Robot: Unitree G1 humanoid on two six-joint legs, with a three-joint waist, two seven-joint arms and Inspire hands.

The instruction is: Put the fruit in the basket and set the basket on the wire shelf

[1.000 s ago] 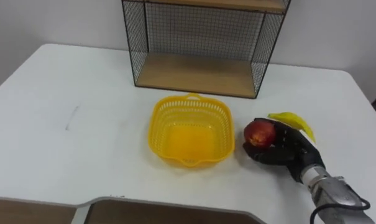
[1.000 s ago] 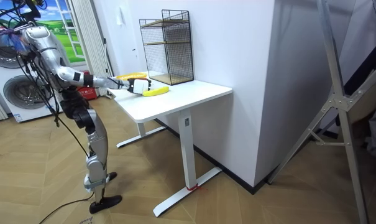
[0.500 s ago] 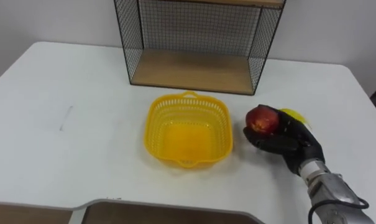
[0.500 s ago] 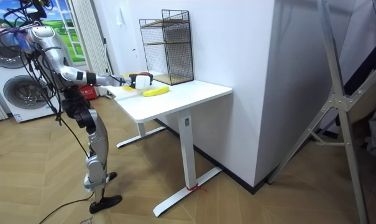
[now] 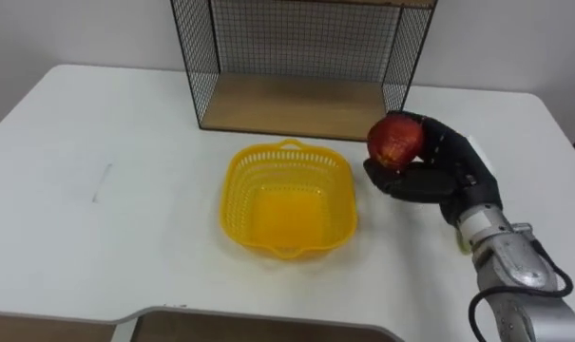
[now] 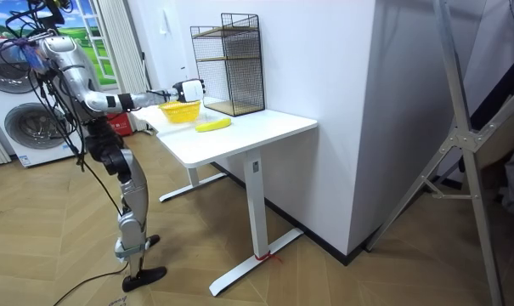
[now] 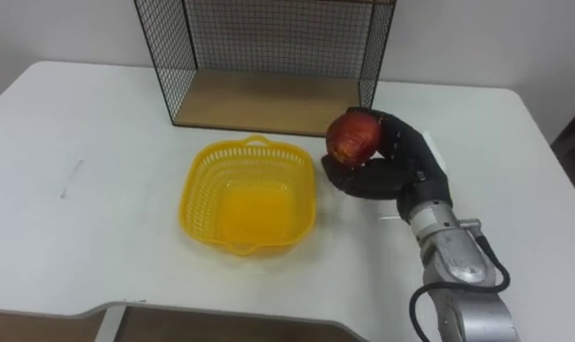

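— Where did we find the fruit at that moment?
— We saw the red apple (image 5: 395, 140) in the right hand (image 5: 430, 171), whose dark fingers were curled round it from beneath. The apple was held up off the white table (image 5: 116, 190), just to the right of the yellow basket (image 5: 238, 185) and in front of the lower right corner of the wire shelf (image 5: 297, 104).
— Was it over the basket?
— From the head views we placed it beside the basket's right rim rather than above the hollow. In the room view the hand stood higher than the basket.
— And the basket itself?
— We found it upright on the table and empty, close in front of the shelf but apart from it. The shelf stood towards the table's far edge, with a wooden board as its floor.
— Any other fruit?
— We made out a banana (image 6: 212, 125) in the room view, lying on the table to the room view's right of the basket and apart from it.
— Where was the robot?
— We saw it standing at the table's end on the room view's left, with its right arm stretched out over the top.
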